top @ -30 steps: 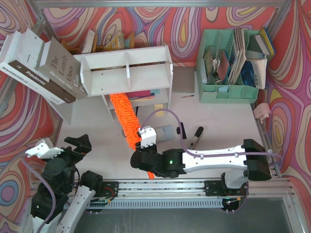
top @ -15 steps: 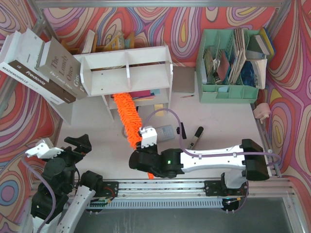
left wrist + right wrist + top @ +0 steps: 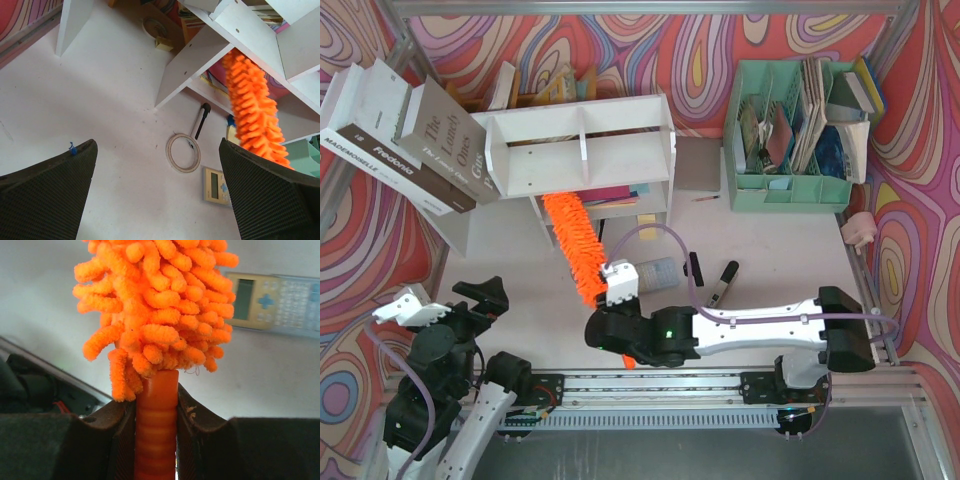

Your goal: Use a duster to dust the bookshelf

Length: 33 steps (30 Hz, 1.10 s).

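Firmly, the right pincer (image 3: 156,415) clamps the thin handle of the duster (image 3: 575,245). Its fluffy head reaches toward eleven o'clock, with the tip inside the lower tier of the bookshelf (image 3: 582,150). At seven o'clock the left pincer (image 3: 157,192) gapes wide, holding nothing. Dusting looks underway; the upper tier and top probably remain.

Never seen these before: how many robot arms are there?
2. Right arm mid-table, its right gripper clamping the duster; left arm at the near left corner, left gripper open.
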Available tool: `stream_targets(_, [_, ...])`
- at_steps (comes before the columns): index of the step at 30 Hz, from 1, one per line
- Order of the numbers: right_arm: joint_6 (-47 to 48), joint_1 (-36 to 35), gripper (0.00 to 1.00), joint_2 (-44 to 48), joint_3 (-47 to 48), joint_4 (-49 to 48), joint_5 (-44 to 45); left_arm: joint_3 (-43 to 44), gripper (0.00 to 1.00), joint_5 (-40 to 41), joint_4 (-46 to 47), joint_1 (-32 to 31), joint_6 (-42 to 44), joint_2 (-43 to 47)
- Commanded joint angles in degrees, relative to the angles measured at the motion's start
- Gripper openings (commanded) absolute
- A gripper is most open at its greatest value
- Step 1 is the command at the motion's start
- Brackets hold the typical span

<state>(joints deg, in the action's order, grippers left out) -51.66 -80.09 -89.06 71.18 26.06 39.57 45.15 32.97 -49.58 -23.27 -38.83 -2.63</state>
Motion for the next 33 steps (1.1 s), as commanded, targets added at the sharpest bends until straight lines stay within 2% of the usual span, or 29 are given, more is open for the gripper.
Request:
stream_targets(1, [9.73, -1.14, 0.00, -2.86, 4.49, -10.47, -3.03, -0.85, 0.99, -0.19, 0.89, -0.29, 0.04, -0.36])
stream_targets(6, [5.43, -1.20, 0.00, -2.65, 4.00, -5.31, 0.92, -0.80, 0.98, -0.16, 0.83, -0.29, 0.05, -0.35])
stream_targets(12, [-15.61, -1.16, 0.00, 3.05, -0.07, 11.67, 11.22, -0.84, 0.98, -0.11, 0.80, -0.29, -0.03, -0.06])
stream_targets(15, [-21.76, -1.18, 0.00, 4.99, -1.54, 15.22, 12.95, -0.85, 0.99, -0.19, 0.84, -0.28, 0.00, 0.11])
stream_targets(18, [-17.29, -1.24, 0.00, 5.06, -2.13, 10.15, 11.58, -0.83, 0.98, -0.37, 0.93, -0.25, 0.03, -0.09])
stream_targets(23, [-0.40, -1.21, 0.00, 1.93, -0.25, -3.64, 4.97, -0.83, 0.99, -0.43, 0.94, -0.22, 0.15, -0.38])
stream_targets(27, [6.14, -1.27, 0.00, -0.54, 1.91, -9.09, 0.79, -0.85, 0.99, -0.19, 0.88, -0.29, 0.06, -0.28])
stream_targets(30, [4.46, -1.29, 0.00, -0.97, 2.58, -6.82, 2.27, -0.84, 0.99, -0.13, 0.83, -0.28, 0.05, -0.36])
stream_targets(33, [-2.44, -1.36, 0.00, 0.40, 1.60, -0.13, 6.66, -0.84, 0.99, -0.10, 0.80, -0.24, 0.04, -0.49])
